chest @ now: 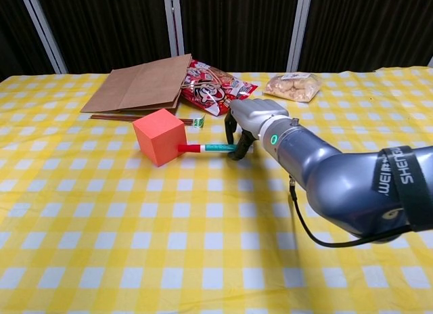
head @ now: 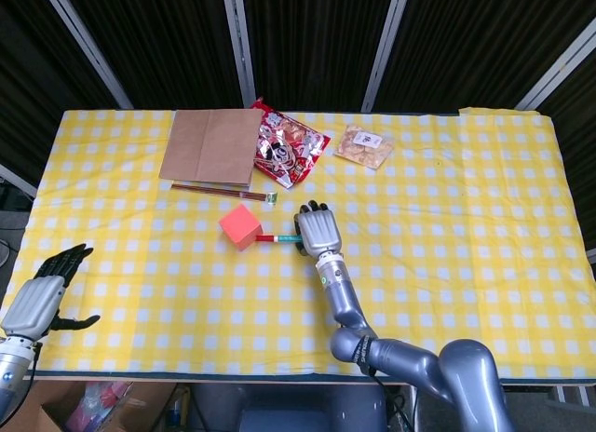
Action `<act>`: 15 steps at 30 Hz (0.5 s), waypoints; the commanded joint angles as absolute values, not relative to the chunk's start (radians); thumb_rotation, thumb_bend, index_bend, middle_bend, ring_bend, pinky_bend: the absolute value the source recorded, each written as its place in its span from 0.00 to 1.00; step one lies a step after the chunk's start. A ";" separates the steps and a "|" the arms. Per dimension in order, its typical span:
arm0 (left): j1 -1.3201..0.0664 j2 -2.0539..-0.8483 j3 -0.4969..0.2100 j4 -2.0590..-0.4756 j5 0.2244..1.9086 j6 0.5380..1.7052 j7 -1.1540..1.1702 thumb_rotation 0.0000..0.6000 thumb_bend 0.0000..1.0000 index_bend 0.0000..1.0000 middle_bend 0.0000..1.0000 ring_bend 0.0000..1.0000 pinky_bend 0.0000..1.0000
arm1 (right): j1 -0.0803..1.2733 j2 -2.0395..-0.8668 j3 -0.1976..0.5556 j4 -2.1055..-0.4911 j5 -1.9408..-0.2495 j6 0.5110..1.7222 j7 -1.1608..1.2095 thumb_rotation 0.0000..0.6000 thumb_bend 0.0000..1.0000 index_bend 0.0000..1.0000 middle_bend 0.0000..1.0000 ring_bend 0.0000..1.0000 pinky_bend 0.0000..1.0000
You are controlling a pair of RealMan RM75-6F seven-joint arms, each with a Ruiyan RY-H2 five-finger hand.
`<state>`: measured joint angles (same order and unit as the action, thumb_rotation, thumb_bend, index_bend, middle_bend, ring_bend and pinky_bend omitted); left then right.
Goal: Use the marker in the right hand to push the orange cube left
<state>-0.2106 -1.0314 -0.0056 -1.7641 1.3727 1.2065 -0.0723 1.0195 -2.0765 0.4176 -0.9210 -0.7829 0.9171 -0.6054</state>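
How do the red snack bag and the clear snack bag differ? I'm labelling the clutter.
The red snack bag is opaque, printed and crinkled; the clear snack bag is see-through, showing pale pieces inside. The red one is larger and touches the brown paper bag; the clear one lies alone. Both lie flat at the table's far side.

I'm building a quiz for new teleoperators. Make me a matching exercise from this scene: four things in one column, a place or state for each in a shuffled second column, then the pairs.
Things:
1. orange cube
2. red-capped teal marker
3. flat brown paper bag
4. clear bag of pale snacks

Places or states:
A. lies far left on the table, beside the red snack packet
B. gripped by the right hand
C. lies far right of the red packet
D. touched by the marker's red tip

Pairs: 1-D, 2-B, 3-A, 4-C
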 commanded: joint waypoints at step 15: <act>-0.196 -1.012 0.001 -1.767 1.376 1.219 -0.105 1.00 0.03 0.00 0.00 0.00 0.04 | 1.146 -2.204 0.470 -0.764 -0.817 0.861 -0.550 1.00 0.56 0.71 0.32 0.18 0.24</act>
<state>-0.1960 -1.0125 0.0004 -1.7670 1.3764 1.2186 -0.1048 1.1351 -2.1915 0.4670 -0.7784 -0.8113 0.8698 -0.5551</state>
